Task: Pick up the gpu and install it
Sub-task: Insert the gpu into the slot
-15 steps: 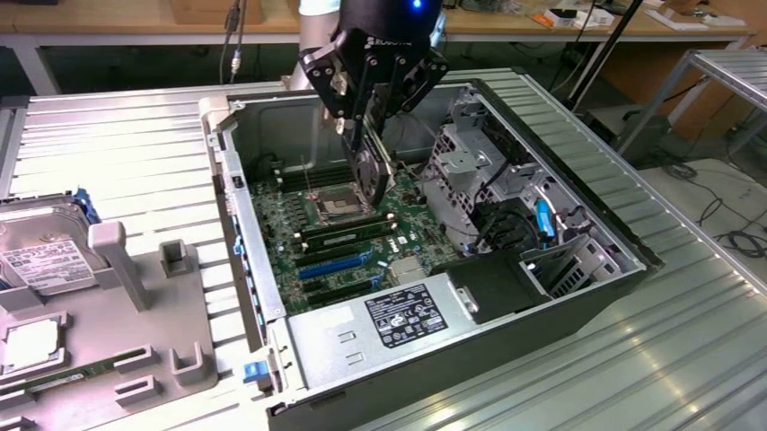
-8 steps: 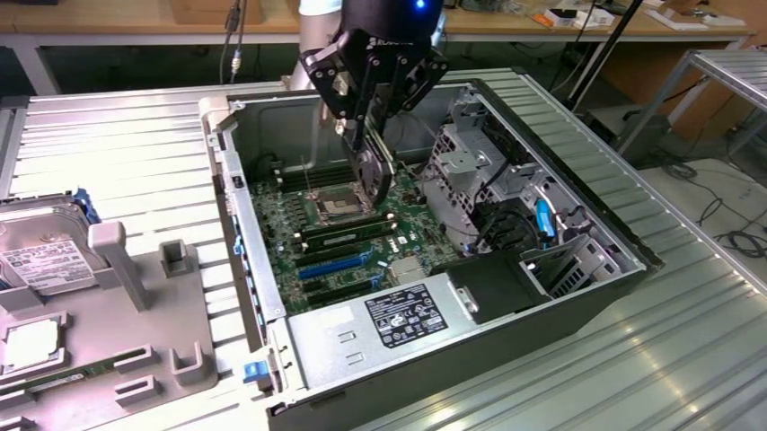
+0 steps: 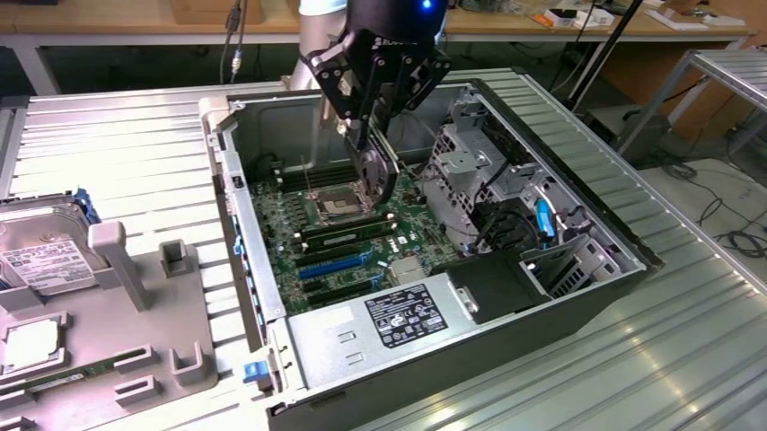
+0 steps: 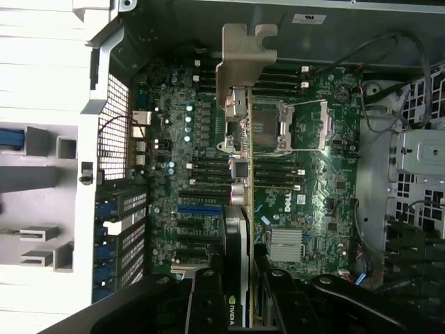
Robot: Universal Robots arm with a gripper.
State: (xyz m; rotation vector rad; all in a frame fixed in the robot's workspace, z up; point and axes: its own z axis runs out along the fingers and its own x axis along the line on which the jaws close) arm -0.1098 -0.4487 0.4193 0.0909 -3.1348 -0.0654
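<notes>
- Exterior view: gpu (image 3: 381,175) is a thin dark card, edge-on and upright, hanging under the gripper (image 3: 372,135). Fingers are clamped on its upper edge. It sits above the motherboard (image 3: 348,242), toward the far wall of the case (image 3: 540,350).
- Wrist view: gpu (image 4: 240,139) edge-on, silver bracket (image 4: 243,62) at the far end, NVIDIA mark by the gripper (image 4: 236,292), pinched from both sides.

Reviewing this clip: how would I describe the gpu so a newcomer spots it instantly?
Start at the open dark computer case on the ribbed metal table, with its green motherboard. Over that board the black gripper clamps the gpu, a thin dark card with a silver end bracket. Unlike the memory sticks seated in slots, it stands edge-on in the grip.
</notes>
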